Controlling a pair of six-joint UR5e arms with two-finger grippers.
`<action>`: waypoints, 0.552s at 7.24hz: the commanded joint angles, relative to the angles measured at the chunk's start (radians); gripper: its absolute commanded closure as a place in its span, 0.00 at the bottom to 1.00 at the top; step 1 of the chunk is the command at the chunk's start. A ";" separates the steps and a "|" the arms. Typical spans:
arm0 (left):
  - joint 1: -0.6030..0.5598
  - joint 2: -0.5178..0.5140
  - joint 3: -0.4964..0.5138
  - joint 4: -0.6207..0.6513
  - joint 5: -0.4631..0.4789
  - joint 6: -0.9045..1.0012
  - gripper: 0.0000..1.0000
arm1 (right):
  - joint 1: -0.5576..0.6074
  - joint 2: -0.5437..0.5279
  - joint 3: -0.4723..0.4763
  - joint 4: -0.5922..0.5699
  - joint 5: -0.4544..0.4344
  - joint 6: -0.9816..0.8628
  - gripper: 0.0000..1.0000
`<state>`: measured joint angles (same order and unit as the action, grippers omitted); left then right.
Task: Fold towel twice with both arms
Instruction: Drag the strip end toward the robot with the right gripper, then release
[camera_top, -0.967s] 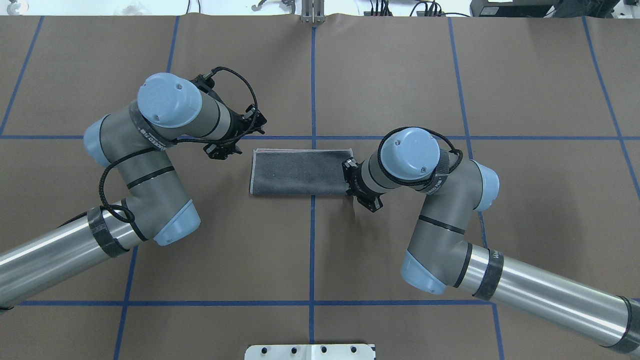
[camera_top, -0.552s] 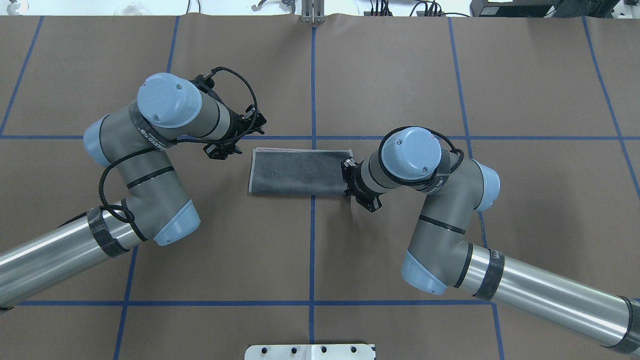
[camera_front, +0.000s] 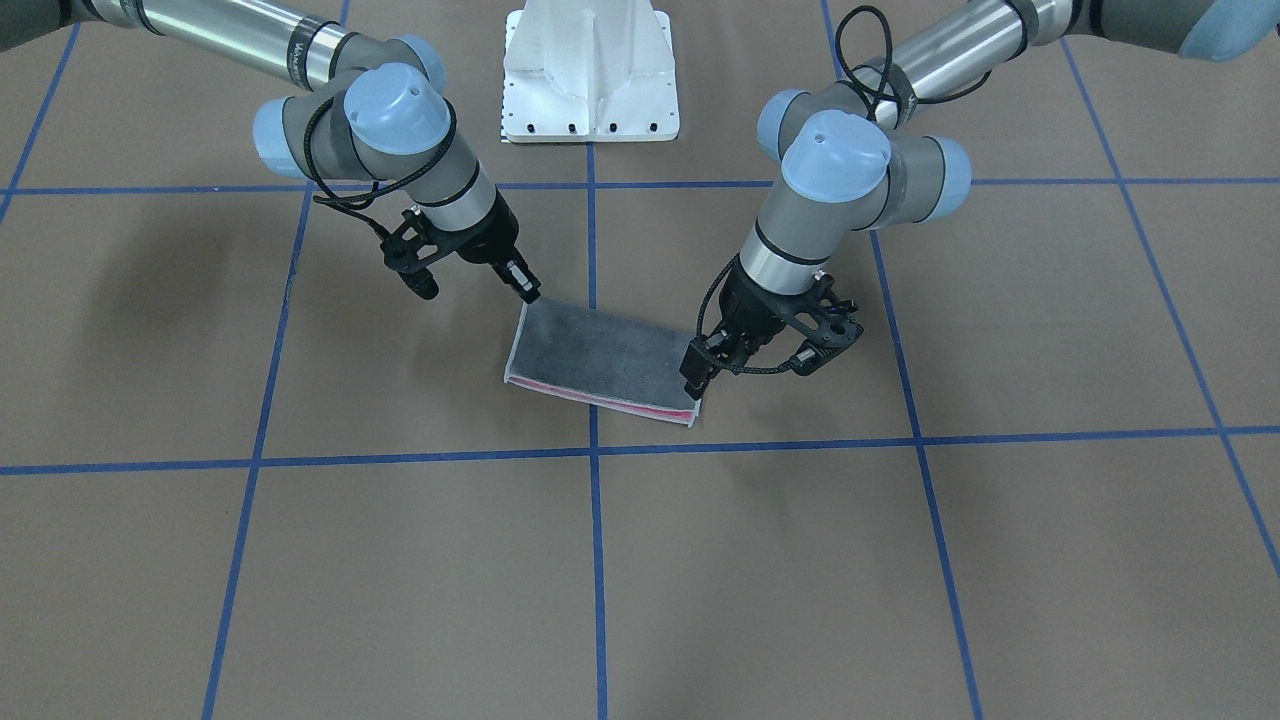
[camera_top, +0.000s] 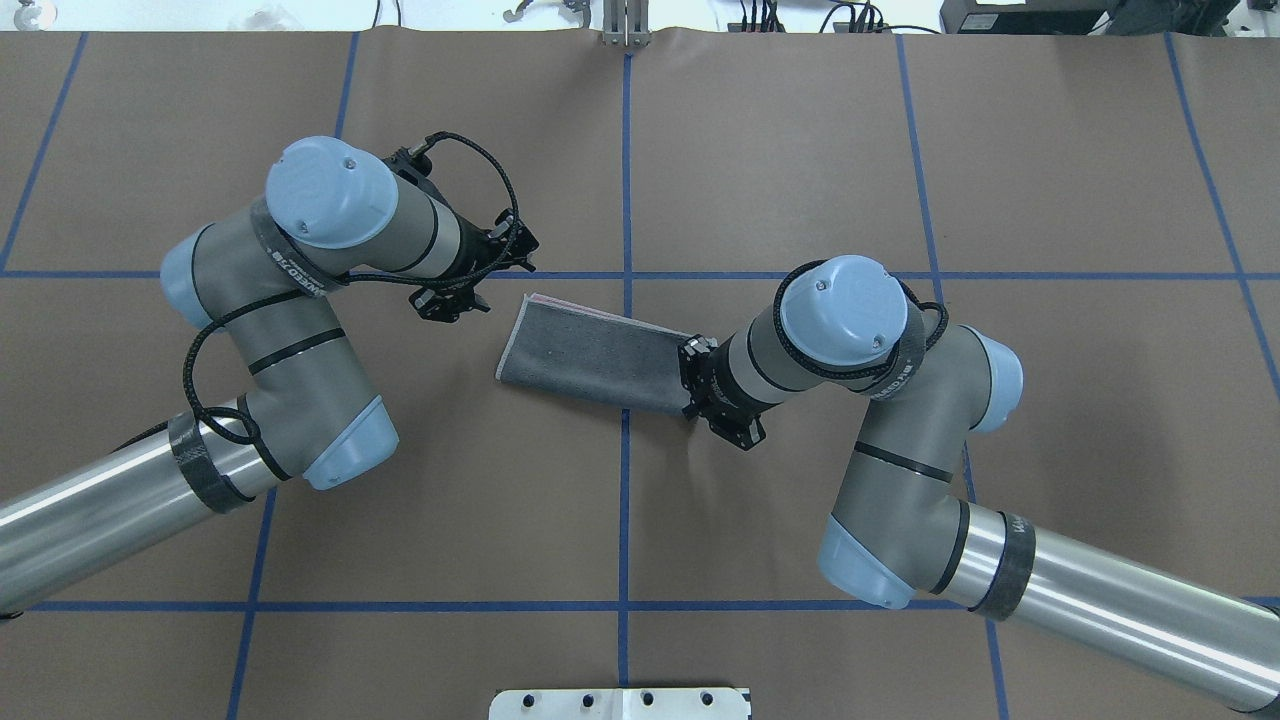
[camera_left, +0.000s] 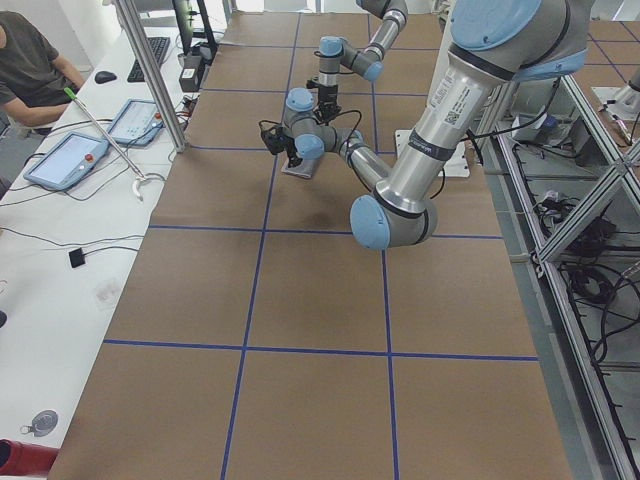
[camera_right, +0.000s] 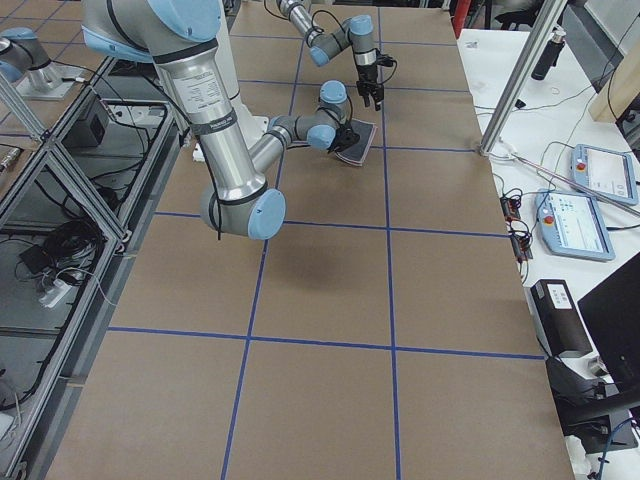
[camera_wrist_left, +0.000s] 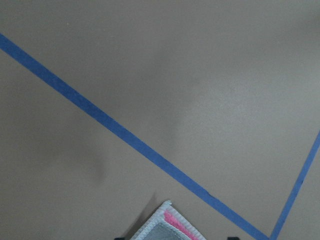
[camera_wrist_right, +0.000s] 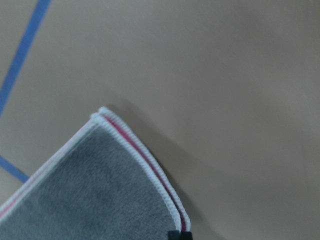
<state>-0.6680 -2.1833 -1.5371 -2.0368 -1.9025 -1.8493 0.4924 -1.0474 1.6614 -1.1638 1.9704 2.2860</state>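
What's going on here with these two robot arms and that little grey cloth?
A two-armed robot is folding a small grey-and-pink terry towel on the brown table. The towel already lies folded once, dark grey face up, pink peeking out at its edge. The right gripper seems to pinch one end; the left gripper hovers open over the opposite corner.

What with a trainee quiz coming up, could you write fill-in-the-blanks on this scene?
The folded towel lies with its ____ face up. A ____ strip shows along its edge. The right pincer is shut on one corner; the left pincer, over another, is ____.
Missing: grey; pink; open.
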 joint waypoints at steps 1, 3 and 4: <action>-0.004 0.005 -0.043 0.006 -0.032 -0.010 0.26 | -0.047 -0.005 0.032 -0.002 0.027 0.044 1.00; -0.005 0.028 -0.086 0.010 -0.049 -0.013 0.26 | -0.095 0.012 0.043 -0.002 0.044 0.082 1.00; -0.005 0.052 -0.122 0.015 -0.050 -0.014 0.26 | -0.109 0.030 0.040 -0.002 0.044 0.082 1.00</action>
<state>-0.6730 -2.1557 -1.6197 -2.0260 -1.9487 -1.8619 0.4077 -1.0354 1.7018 -1.1662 2.0106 2.3599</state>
